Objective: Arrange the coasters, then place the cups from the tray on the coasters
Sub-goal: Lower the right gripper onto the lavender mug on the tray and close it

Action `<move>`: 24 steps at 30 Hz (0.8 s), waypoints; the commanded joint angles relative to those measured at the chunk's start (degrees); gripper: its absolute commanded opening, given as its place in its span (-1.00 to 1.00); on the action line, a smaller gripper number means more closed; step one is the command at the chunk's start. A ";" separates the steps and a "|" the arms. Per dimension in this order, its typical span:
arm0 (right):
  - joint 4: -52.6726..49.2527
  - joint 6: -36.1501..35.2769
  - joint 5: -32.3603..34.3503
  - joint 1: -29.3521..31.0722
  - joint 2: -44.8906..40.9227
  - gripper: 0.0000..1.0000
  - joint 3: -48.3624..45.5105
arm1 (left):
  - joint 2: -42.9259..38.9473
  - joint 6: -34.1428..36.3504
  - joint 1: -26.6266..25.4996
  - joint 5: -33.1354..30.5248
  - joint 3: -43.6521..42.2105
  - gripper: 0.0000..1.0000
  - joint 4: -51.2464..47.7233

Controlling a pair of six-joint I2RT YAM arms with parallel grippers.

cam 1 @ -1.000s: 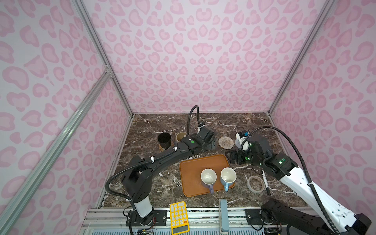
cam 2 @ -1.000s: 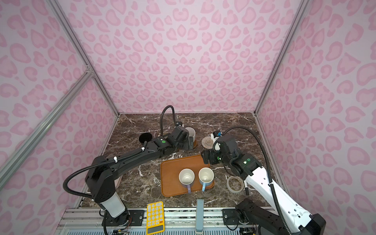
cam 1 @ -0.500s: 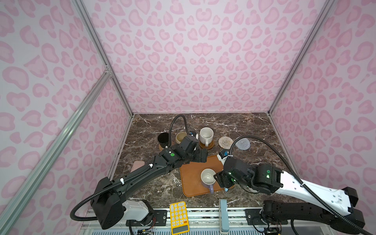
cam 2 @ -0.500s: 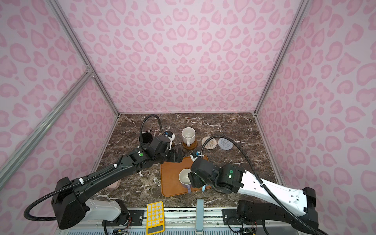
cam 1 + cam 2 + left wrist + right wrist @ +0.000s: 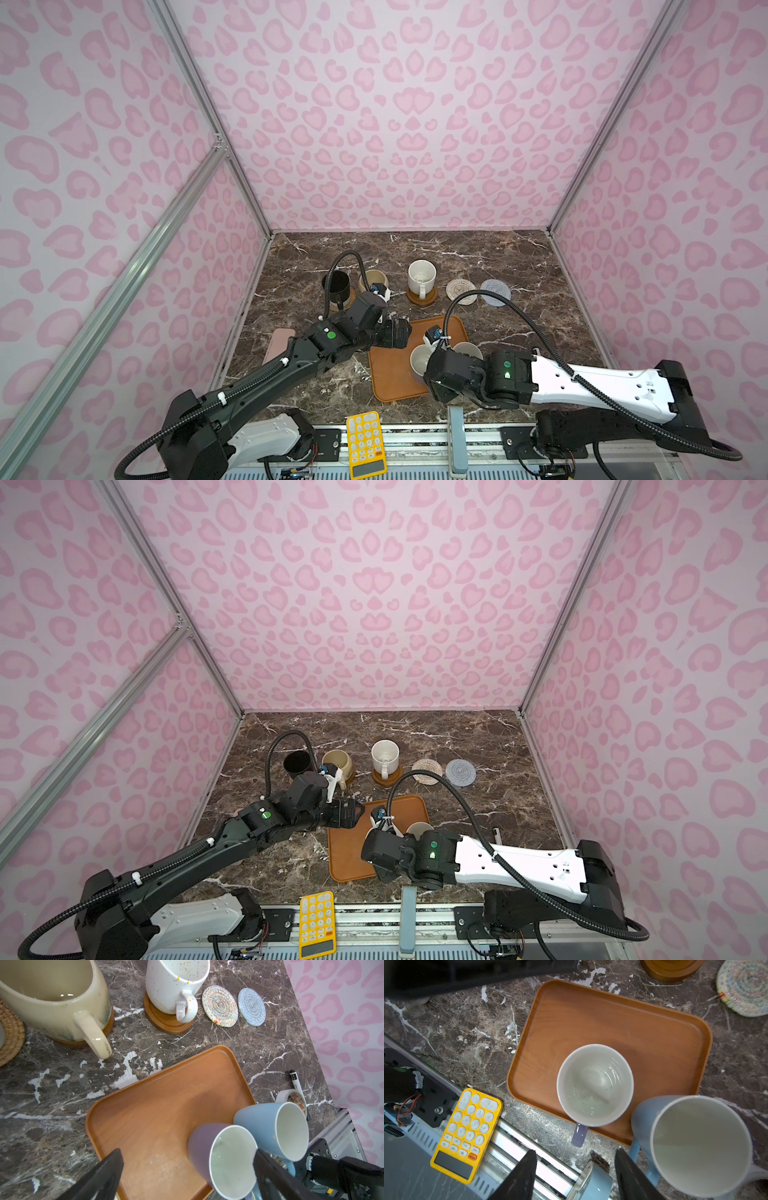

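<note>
L end effector spread wide; R end effector half spread, empty, by lavender cup

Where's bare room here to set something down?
Bare marble table lies behind the speckled white mug and right of the grey-blue woven coaster. The orange-brown tray's far half is bare. Crowded: its near-right corner, with the lavender mug and light blue mug.

Orange-brown tray; lavender mug, light blue mug, both white inside; speckled white mug, cream-yellow mug, black mug; brown coaster, cream multicolour woven coaster, grey-blue woven coaster; yellow calculator.
</note>
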 commanded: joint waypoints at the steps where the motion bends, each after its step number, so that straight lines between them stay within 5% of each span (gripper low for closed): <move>1: 3.86 2.12 -0.77 0.32 0.96 0.21 -2.64 | -1.14 -1.95 -0.03 1.87 -2.19 0.99 3.52; 24: 13.74 5.57 4.67 -1.22 14.27 -0.07 -6.60 | -3.83 -2.28 0.98 3.18 -6.76 0.98 3.99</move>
